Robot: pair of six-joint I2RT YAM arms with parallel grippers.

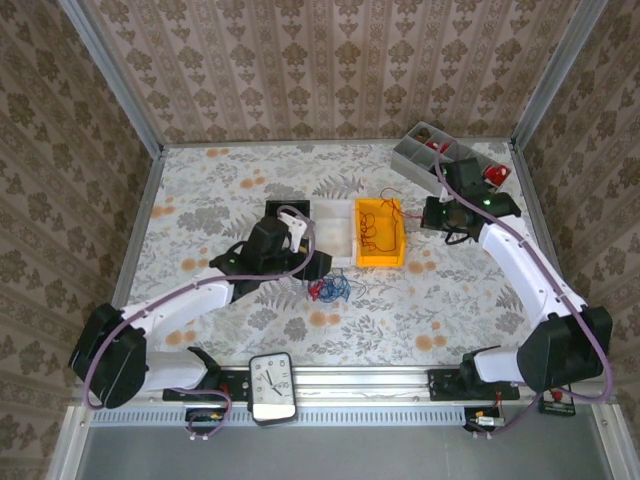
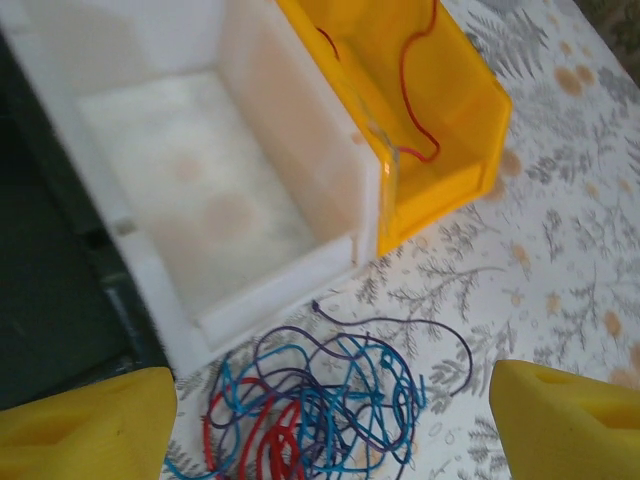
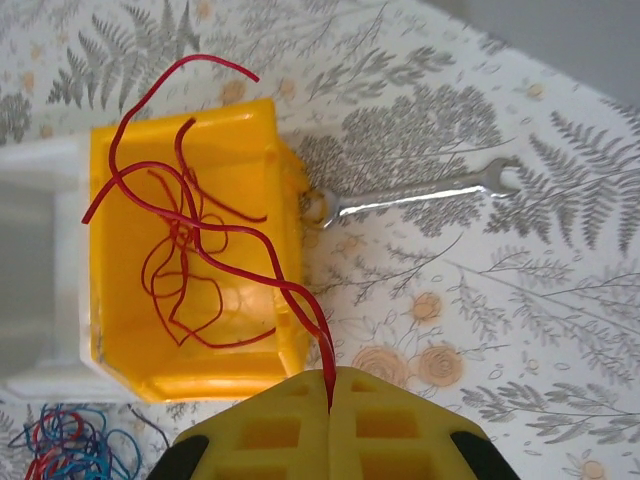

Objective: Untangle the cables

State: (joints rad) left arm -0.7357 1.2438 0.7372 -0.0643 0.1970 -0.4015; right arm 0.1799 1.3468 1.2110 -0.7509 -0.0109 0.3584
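A clump of tangled cables [image 2: 319,404], red, blue and dark purple-grey, lies on the floral table just in front of a white bin [image 2: 160,290]. My left gripper [image 2: 325,430] hovers over the clump, open, one yellow finger [image 2: 85,425] on each side of it and nothing between them. In the top view the clump [image 1: 331,289] sits beside the left gripper [image 1: 312,266]. My right gripper [image 3: 330,385] is shut on a long red cable [image 3: 291,286] that runs up from loose loops inside the yellow bin [image 3: 250,120]. The right gripper [image 1: 432,213] hangs right of that bin [image 1: 380,262].
The white bin [image 1: 338,238] and a dark tray [image 1: 292,208] stand left of the yellow bin. A metal wrench [image 3: 420,190] lies on the table right of the yellow bin. A grey parts organiser [image 1: 432,150] stands at the back right. A timer [image 1: 272,385] sits on the front rail.
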